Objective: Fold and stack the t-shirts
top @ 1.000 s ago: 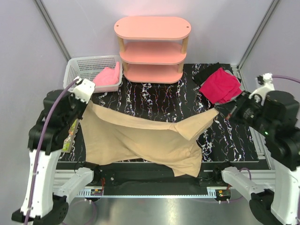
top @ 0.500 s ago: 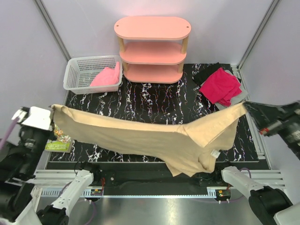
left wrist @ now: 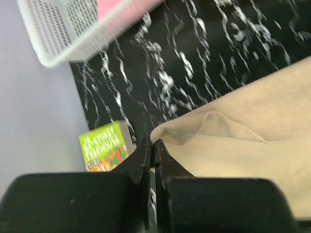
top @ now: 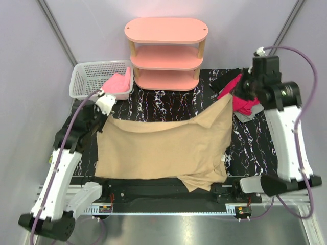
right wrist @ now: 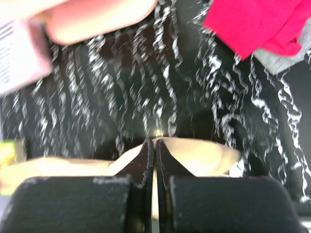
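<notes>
Tan shirt: the big tan soft cloth t-shirt (top: 163,145) hangs spread wide over the middle of the black bench with white wiggly streaks (top: 163,104). It looks smooth, and its near edge is bunched and hangs over the front.
Left claw: the left claw (left wrist: 152,145) is pinched tight on the far left corner of the tan shirt.
Right claw: the right claw (right wrist: 154,144) is pinched tight on the far right corner.
Other shirts: a bright red soft t-shirt (top: 241,102), a grey t-shirt (right wrist: 282,58) and a black t-shirt (top: 220,80) sit piled at the far right. A light pink t-shirt (top: 118,84) lies in the white plastic mesh basket (top: 87,76).
Other things: a pink wooden rack (top: 166,30) with round ends, and a small green box (left wrist: 104,145).
Count: five shirts, two claws, one basket, one rack with three boards.
Change: a moment ago the tan shirt hung stretched in the air between arms held wide apart. Now it is lower, but still in the air.
</notes>
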Controlling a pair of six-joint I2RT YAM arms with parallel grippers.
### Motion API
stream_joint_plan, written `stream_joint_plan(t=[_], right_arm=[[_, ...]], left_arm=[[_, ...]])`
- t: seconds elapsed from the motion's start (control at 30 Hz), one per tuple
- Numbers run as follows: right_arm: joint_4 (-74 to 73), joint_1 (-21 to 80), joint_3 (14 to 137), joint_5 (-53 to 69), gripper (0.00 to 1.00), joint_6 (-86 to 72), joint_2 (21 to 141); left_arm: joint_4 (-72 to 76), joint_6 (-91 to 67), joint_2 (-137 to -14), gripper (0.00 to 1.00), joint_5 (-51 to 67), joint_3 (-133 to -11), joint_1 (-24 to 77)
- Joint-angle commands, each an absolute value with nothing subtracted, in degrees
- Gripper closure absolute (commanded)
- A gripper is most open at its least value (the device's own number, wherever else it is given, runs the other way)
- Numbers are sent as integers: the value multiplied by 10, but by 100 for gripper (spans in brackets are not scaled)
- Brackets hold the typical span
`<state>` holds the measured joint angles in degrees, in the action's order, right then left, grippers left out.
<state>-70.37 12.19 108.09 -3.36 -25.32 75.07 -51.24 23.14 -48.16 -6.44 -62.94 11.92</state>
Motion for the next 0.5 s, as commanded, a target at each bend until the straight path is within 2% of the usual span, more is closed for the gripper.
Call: stream_joint_plan(t=[0.0,0.17,0.27,0.4,0.47], right_arm=[[-593,59,1114,-5,100,-247,842],[-591,32,1190,17,100,-245,949],[-600,29,1220,31,100,-251,966],[-598,29,1179,48,100,-248,930],[-579,29,1111,61,100,-251,887]], left_arm=[[-326,251,-580,100,-100,-662,100],[-301,258,-720,100,-90,-746,71],[-301,260,-758,100,-89,-762,56],[-288,256,-749,100,-69,-732,32],[-283,260,-727,100,-62,-687,30]])
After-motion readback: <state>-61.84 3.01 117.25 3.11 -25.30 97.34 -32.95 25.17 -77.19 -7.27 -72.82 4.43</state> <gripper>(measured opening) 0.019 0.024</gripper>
